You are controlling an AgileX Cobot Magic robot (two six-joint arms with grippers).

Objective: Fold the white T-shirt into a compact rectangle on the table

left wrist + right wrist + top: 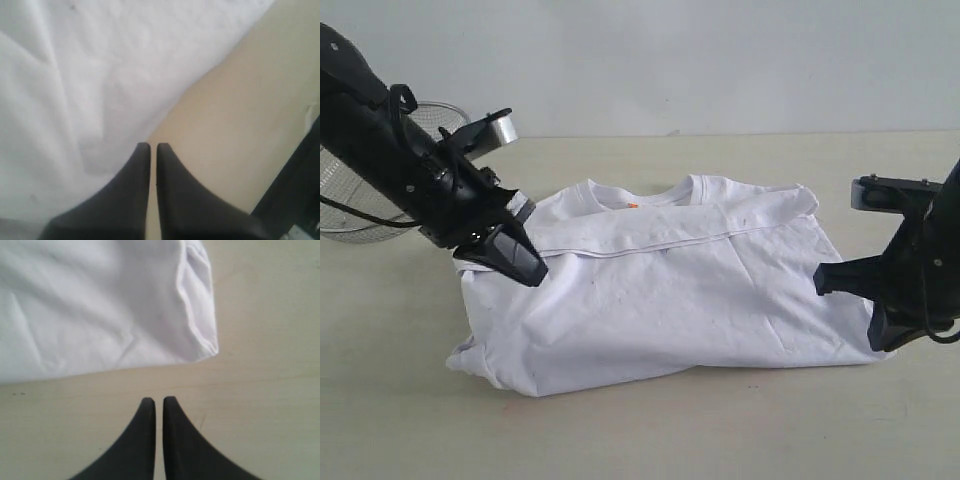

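Note:
The white T-shirt [670, 285] lies folded on the pale table [650, 430], its collar and small orange tag [632, 205] at the far side. My left gripper [525, 268] hangs over the shirt's left edge, shut, with nothing between its fingers. In the left wrist view the gripper [153, 146] sits at the border between the shirt [75, 75] and the bare table [240, 125]. My right gripper [823, 280] hovers at the shirt's right edge, shut and empty. The right wrist view shows that gripper [158, 400] above bare table, a short way from the shirt's folded hem [197, 305].
A wire-mesh metal basket [365, 215] stands at the back left, partly behind the left arm. A pale wall rises behind the table's far edge.

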